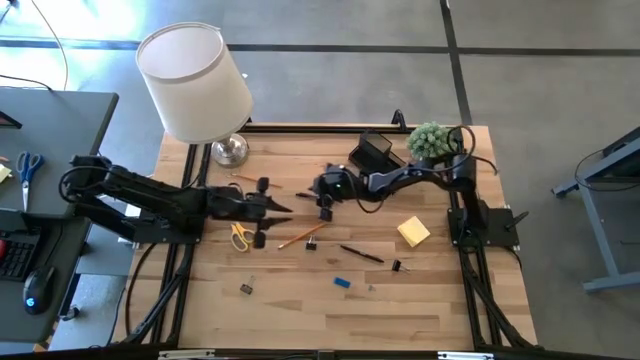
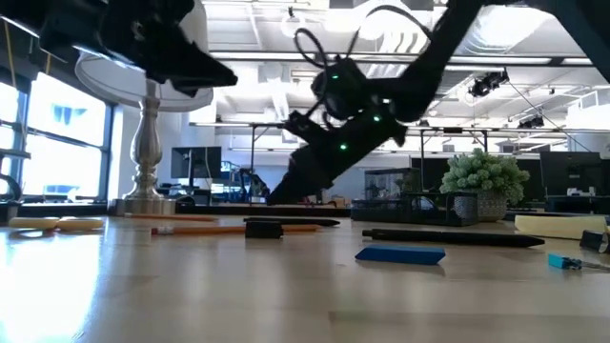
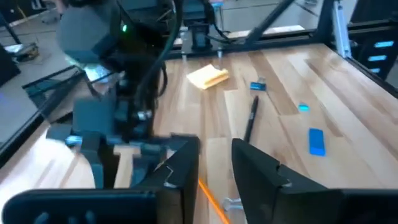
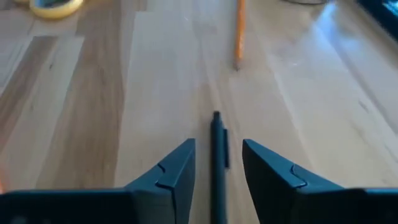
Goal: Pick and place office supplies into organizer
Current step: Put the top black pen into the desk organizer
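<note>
Two dark fingers of the right gripper (image 4: 217,171) stand apart, straddling a dark pen (image 4: 217,155) that lies flat on the wooden table (image 1: 300,310), its long axis running straight out between them, not clamped. Ahead of it an orange pencil (image 4: 239,31) lies lengthwise. The left gripper (image 1: 285,208) hovers mid-table with a narrow gap between its fingers, holding nothing, above another orange pencil (image 1: 300,236) and near the yellow-handled scissors (image 1: 240,236). Around lie a second pen (image 1: 360,253), a blue eraser (image 1: 342,282) and a yellow sticky-note pad (image 1: 413,231). The black organizer (image 1: 373,150) stands at the far edge between a small plant (image 1: 430,140) and a white-shaded lamp (image 1: 195,80), with open office behind.
</note>
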